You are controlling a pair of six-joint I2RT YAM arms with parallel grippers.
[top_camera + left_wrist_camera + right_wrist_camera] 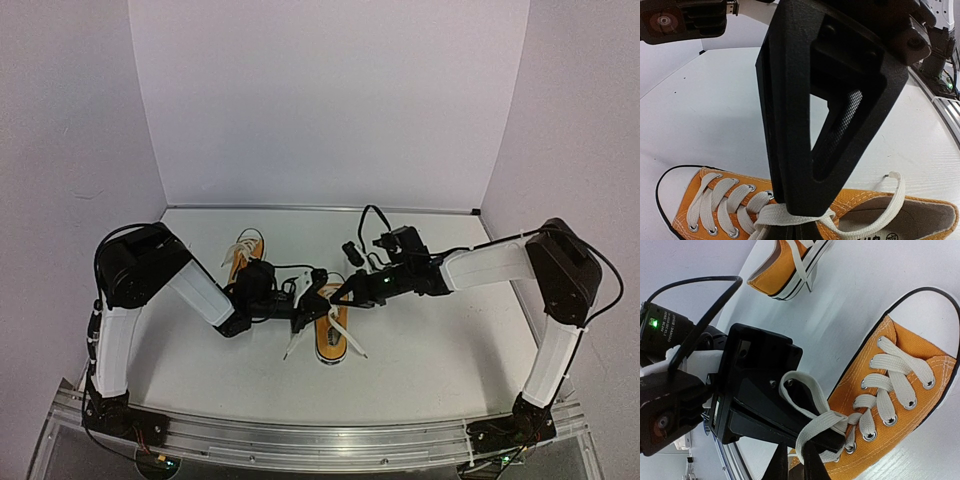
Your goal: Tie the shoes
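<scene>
The nearer shoe (331, 338) lay at the centre of the white desk (440, 350), toe towards the top of the overhead frame, and its mate (245, 255) sat up and to the left of it, apart. Both arms met over the nearer shoe. In the right wrist view the right gripper (795, 461) had its jaws apart at a strand of the white lace (815, 424) just above the eyelets. A loop of that lace draped over the left gripper (303, 307); I cannot tell how its jaws stood, since the tips were hidden.
</scene>
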